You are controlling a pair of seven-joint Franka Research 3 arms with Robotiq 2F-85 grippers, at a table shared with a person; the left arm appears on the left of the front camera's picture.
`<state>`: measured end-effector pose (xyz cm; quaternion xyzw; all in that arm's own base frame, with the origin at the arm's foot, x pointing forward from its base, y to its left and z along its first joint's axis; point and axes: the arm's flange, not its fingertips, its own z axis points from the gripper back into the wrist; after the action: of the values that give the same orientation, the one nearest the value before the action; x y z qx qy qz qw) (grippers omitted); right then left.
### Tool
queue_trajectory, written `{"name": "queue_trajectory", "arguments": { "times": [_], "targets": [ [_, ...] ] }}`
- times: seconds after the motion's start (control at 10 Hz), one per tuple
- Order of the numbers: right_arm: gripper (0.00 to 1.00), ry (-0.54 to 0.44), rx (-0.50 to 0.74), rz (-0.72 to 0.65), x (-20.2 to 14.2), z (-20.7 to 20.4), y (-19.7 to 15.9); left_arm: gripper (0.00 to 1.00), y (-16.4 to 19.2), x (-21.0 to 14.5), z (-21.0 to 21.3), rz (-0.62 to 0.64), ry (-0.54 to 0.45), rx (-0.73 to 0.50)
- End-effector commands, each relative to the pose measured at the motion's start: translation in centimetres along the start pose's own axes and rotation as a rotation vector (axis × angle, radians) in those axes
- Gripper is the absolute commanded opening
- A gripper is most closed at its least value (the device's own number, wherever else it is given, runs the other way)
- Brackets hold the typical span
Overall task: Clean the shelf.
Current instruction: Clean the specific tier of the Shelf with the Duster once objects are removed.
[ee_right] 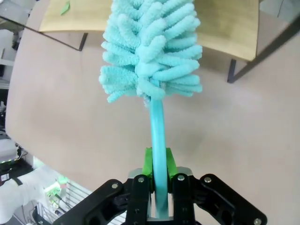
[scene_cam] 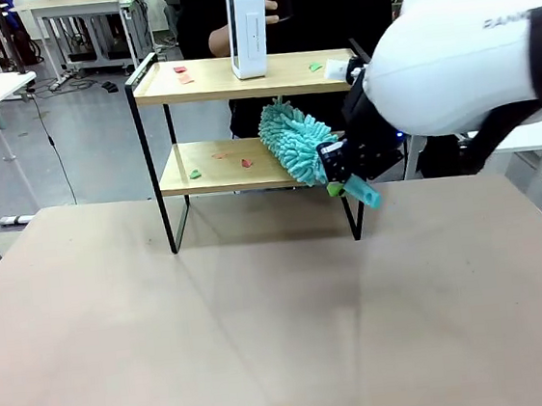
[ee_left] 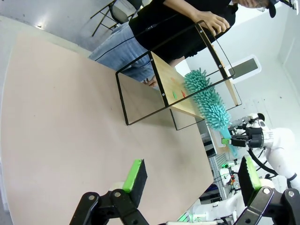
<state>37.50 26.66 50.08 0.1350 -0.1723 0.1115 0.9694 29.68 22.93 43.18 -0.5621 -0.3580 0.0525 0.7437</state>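
Note:
The shelf stands at the table's far side, two light wooden boards in a black frame. My right gripper is shut on the handle of a teal fluffy duster, whose head lies over the right part of the lower board. In the right wrist view the jaws clamp the teal handle, with the duster head in front of the shelf board. My left gripper is open and holds nothing, well back from the shelf and the duster.
A person is behind the shelf, and a white upright device stands on the top board. Small red and green scraps lie on the top board, and others on the lower one. The beige tabletop spreads out in front.

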Motion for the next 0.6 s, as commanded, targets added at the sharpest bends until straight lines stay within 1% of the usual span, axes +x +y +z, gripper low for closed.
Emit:
{"name": "queue_trajectory", "arguments": {
  "times": [0.0, 0.2, 0.5],
  "targets": [
    [0.0, -0.017, 0.001, 0.008, 2.4, -1.4, 0.6, 1.0, -0.1, 0.0, -0.1, -0.023, -0.01, -0.015],
    [0.0, -0.012, 0.0, 0.022, 3.9, -2.5, 0.1, 1.0, -0.1, 0.0, -0.1, -0.023, -0.01, -0.015],
    [0.0, 0.024, 0.025, 0.112, 5.0, -4.0, 0.6, 1.0, -0.1, 0.0, -0.1, -0.023, -0.01, -0.015]
  ]
}}
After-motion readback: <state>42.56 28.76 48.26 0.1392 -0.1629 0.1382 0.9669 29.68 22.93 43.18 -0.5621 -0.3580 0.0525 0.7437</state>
